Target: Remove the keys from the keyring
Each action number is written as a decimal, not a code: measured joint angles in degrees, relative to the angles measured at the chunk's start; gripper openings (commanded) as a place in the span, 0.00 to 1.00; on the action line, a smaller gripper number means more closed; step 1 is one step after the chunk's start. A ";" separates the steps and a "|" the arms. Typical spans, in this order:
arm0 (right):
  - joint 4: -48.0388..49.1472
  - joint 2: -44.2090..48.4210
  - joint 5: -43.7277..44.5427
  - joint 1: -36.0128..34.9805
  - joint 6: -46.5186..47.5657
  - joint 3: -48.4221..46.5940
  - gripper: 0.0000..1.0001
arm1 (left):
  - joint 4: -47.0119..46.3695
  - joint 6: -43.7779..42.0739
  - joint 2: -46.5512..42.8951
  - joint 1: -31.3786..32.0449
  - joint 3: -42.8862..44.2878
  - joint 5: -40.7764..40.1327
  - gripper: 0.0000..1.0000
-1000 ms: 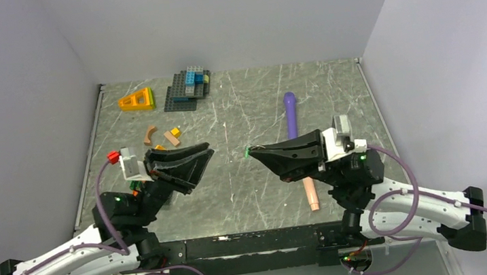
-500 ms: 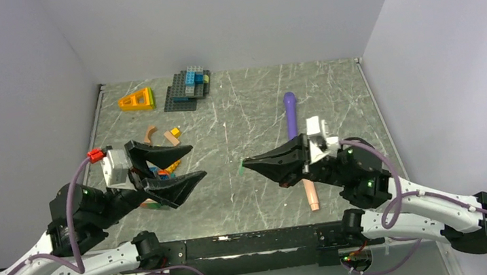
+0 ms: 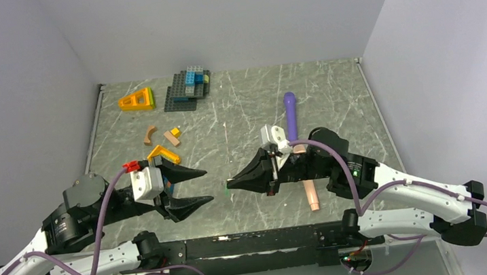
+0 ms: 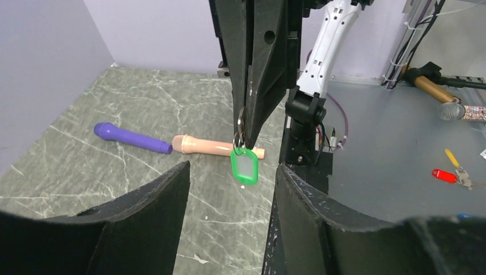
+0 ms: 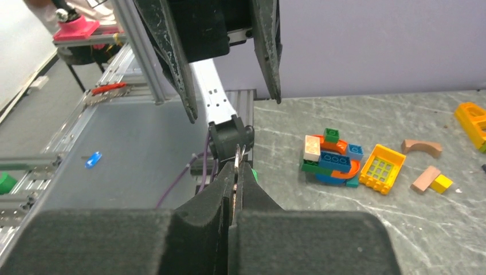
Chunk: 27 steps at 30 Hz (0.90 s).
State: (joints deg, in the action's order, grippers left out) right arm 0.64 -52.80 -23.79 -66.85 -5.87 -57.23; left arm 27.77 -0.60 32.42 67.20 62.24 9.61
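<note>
Grey marbled bench (image 3: 237, 104), walled on three sides, with both arms pointed toward each other near its front edge.

Right gripper (image 3: 230, 184): closed tight on the metal keyring (image 4: 241, 121), pinched edge-on between the fingertips and held above the bench.

Below the keyring: green plastic tag (image 4: 245, 166), hanging free, clear of the surface.

Left gripper (image 3: 208, 185): spread fairly wide, holding nothing, tips facing the right gripper's tip and just short of it. In the left wrist view, hanging tag lined up with the gap between the fingers.

Partly under the right arm: purple cylinder (image 3: 290, 111) and peach cylinder (image 3: 312, 195), lying end to end on the bench.

At far left: orange wedge brick (image 3: 136, 99) beside a dark plate (image 3: 172, 102) stacked with blue bricks (image 3: 192, 80). Nearer: loose tan and yellow bricks (image 3: 162, 138).

By the left arm: small multicoloured brick cluster (image 5: 331, 157), with a yellow open-frame brick (image 5: 381, 166) just beside it.
</note>
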 measured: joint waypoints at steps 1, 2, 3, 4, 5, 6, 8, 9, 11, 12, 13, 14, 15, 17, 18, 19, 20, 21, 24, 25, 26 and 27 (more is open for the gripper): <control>-0.33 -0.24 -0.63 0.00 0.07 -0.09 0.00 | 0.11 -0.33 -0.11 0.00 0.00 0.28 0.59; -0.70 -0.59 -1.25 0.00 0.13 -0.28 0.00 | 0.13 -0.61 -0.20 0.00 0.00 0.70 0.58; -0.79 -1.03 -1.95 0.00 0.17 -0.48 0.00 | 0.22 -0.94 -0.20 0.00 0.00 1.03 0.57; -0.96 -1.42 -2.36 -0.02 0.20 -0.72 0.00 | 0.26 -1.14 -0.20 0.00 0.00 1.20 0.56; -1.09 -1.92 -2.73 -0.02 0.24 -1.03 0.00 | 0.39 -1.40 -0.20 0.00 0.00 1.57 0.55; -1.11 -2.36 -3.23 -0.02 0.28 -1.25 0.00 | 0.55 -1.57 -0.17 0.00 0.00 1.75 0.53; -1.14 -2.82 -3.82 -0.02 0.31 -1.33 0.00 | 0.66 -1.84 0.07 0.00 0.02 2.34 0.50; -1.22 -2.93 -3.91 -0.07 0.31 -1.33 0.00 | 0.72 -1.86 0.31 0.00 0.02 2.67 0.48; -1.25 -2.97 -4.13 -0.09 0.31 -1.33 0.00 | 0.72 -1.86 0.85 0.00 0.02 2.99 0.45; -1.25 -2.97 -4.33 -0.11 0.31 -1.33 0.00 | 0.70 -1.88 1.36 0.00 0.02 3.19 0.45; -1.22 -2.97 -4.50 -0.13 0.31 -1.33 0.00 | 0.70 -1.86 1.81 0.00 0.02 3.28 0.44; -1.25 -2.97 -4.72 -0.17 0.31 -1.33 0.00 | 0.70 -1.84 2.27 0.00 0.02 3.39 0.43; -1.25 -2.97 -4.83 -0.24 0.31 -1.33 0.00 | 0.72 -1.84 2.73 0.00 0.02 3.52 0.42; -1.25 -2.97 -4.96 -0.44 0.31 -1.33 0.00 | 0.70 -1.84 3.50 0.00 0.02 3.69 0.39; -1.25 -2.97 -5.05 -0.50 0.31 -1.33 0.00 | 0.68 -1.84 3.87 0.00 0.02 3.78 0.37; -1.25 -2.97 -5.09 -0.57 0.31 -1.33 0.00 | 0.63 -1.79 4.13 0.00 0.02 3.89 0.34; -1.25 -2.97 -5.11 -0.61 0.31 -1.33 0.00 | 0.57 -1.81 4.35 0.00 0.02 4.07 0.32; -1.25 -2.97 -5.11 -0.63 0.31 -1.33 0.00 | 0.55 -1.79 4.50 0.00 0.02 4.11 0.29; -1.22 -2.97 -5.05 -0.63 0.31 -1.33 0.00 | 0.46 -1.77 4.76 0.00 0.02 4.37 0.19; -1.22 -2.97 -5.01 -0.63 0.31 -1.33 0.00 | 0.48 -1.79 4.81 0.00 0.02 4.59 0.16; -1.25 -2.97 -5.01 -0.63 0.31 -1.33 0.00 | 0.50 -1.73 4.85 0.00 0.04 4.74 0.14; -1.25 -2.97 -5.01 -0.63 0.33 -1.33 0.00 | 0.50 -1.70 4.85 0.00 0.04 4.94 0.12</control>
State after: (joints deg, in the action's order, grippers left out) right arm -0.60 -55.77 -28.80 -67.48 -5.54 -58.57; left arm 28.27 -2.31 37.28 67.20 62.28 14.55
